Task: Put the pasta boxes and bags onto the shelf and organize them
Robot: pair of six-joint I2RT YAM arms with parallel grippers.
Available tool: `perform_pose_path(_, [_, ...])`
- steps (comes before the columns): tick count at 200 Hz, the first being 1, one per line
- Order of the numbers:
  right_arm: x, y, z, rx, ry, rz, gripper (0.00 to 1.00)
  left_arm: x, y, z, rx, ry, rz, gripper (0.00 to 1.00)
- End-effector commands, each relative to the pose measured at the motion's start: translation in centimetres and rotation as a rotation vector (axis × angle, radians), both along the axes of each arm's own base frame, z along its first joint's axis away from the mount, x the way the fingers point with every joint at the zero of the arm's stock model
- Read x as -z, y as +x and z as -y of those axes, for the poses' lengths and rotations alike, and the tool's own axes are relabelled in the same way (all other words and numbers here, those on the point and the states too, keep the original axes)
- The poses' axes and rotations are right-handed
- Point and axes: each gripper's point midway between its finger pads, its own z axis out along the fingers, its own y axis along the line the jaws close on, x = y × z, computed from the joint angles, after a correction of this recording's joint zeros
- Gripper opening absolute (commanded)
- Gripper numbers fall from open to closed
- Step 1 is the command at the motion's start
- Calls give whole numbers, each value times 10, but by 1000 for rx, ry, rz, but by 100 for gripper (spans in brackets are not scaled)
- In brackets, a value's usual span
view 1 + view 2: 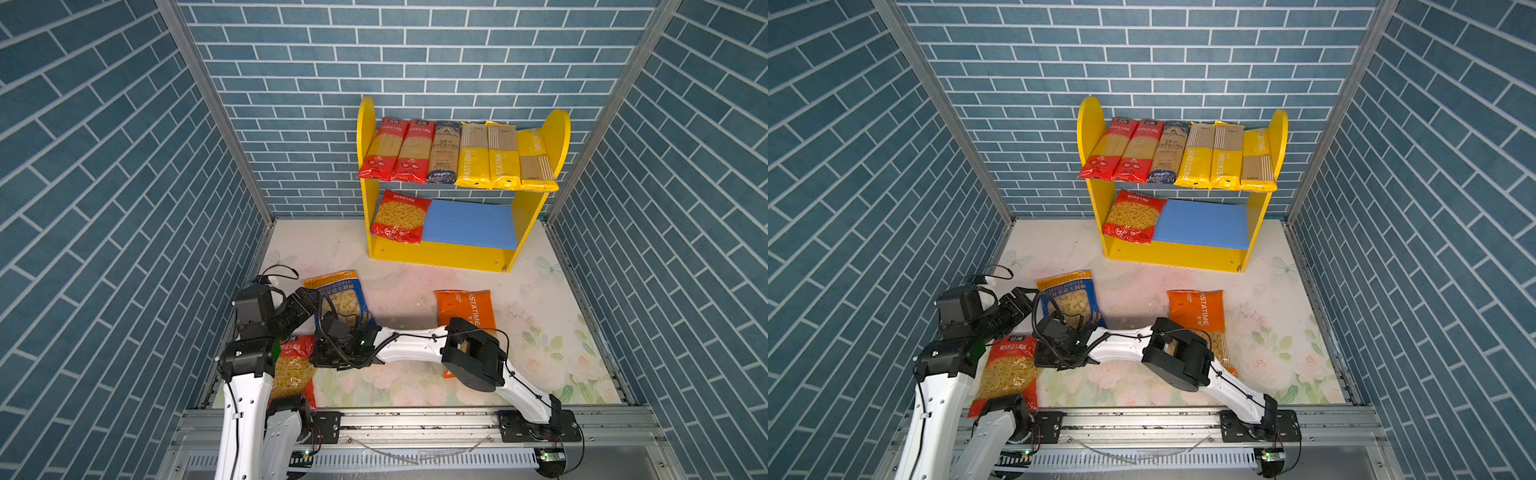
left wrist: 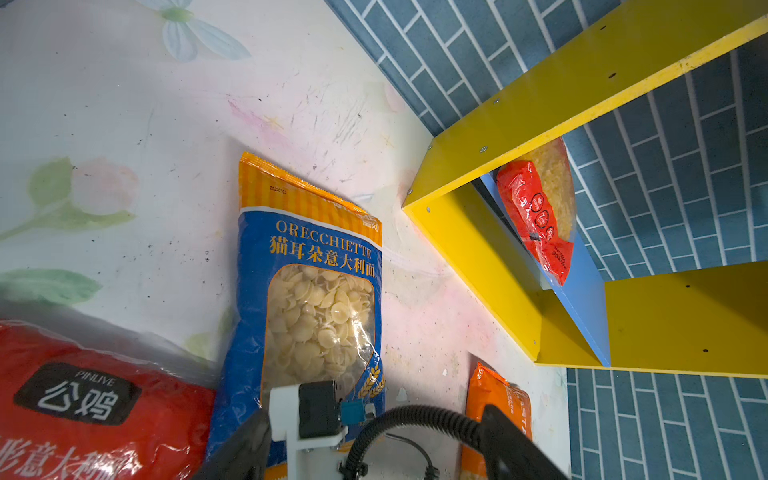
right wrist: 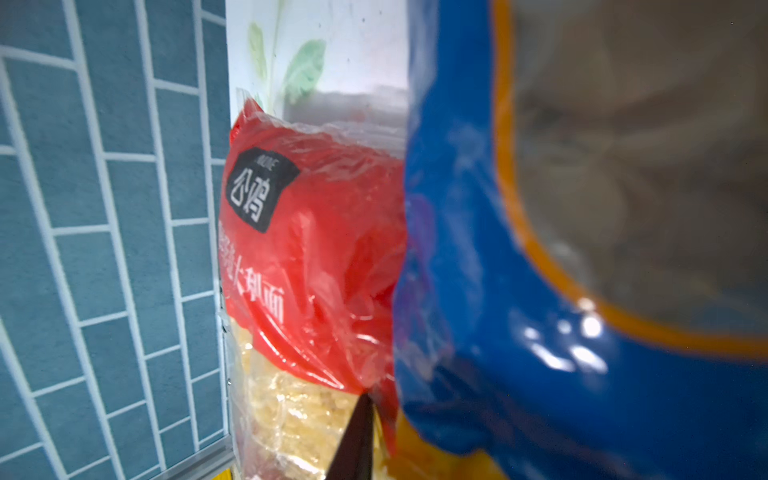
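Note:
The shelf point(image 1: 366, 124) point(image 1: 1090, 120) stands at the back right. Several spaghetti packs point(image 1: 457, 153) fill its upper board, and a red pasta bag point(image 1: 401, 216) point(image 2: 536, 216) lies at the left of the blue lower board. On the table lie a blue orecchiette bag point(image 1: 343, 299) point(image 2: 307, 291), an orange bag point(image 1: 465, 307) point(image 1: 1196, 309) and a second red bag point(image 1: 1009, 370) point(image 3: 316, 232). My right gripper point(image 1: 1044, 353) point(image 3: 376, 409) reaches across to that red bag's edge and is pinched on its film; one dark finger shows. The left gripper point(image 1: 305, 297) point(image 2: 374, 419) hangs open above the blue bag.
My right forearm point(image 1: 415, 345) stretches across the table's front and covers the orange bag's near end. An aluminium rail point(image 1: 415, 419) runs along the front edge. Blue brick walls close in on both sides and the back. The lower board's right part point(image 1: 469, 224) is bare.

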Motion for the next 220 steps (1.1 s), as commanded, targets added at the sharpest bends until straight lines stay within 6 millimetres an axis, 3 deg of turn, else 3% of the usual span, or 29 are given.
perform_pose_path(1, [-40,-2,1,-64,33,120,12,-29,3,2,27,21,78,80])
perform_pose_path(16, [-61,0,16,-105,17,188,8,-39,4,3,32,23,95,80])
perform_pose_path(20, [-58,1,21,-116,-2,199,7,-42,5,4,37,22,100,80])
perform_pose_path(23, [-75,2,25,-119,14,215,6,-44,5,4,39,22,103,80])
perform_pose_path(27, [-80,3,31,-126,8,229,6,-46,6,5,44,20,106,80])
perform_pose_path(55, [-108,11,76,-187,-52,323,1,-58,7,11,77,2,125,80])
perform_pose_path(109, [-162,26,169,-272,-78,406,0,-55,10,17,110,-21,125,80])
perform_pose_path(135, [-181,55,220,-203,-112,493,0,-51,12,23,129,-13,128,80])
perform_pose_path(159, [-169,87,272,-83,-120,470,0,-40,14,41,184,21,106,80])
perform_pose_path(188, [-115,123,341,94,-155,369,0,-17,10,85,312,74,69,80])
perform_pose_path(220, [-72,155,389,222,-220,305,1,10,7,133,419,58,41,77])
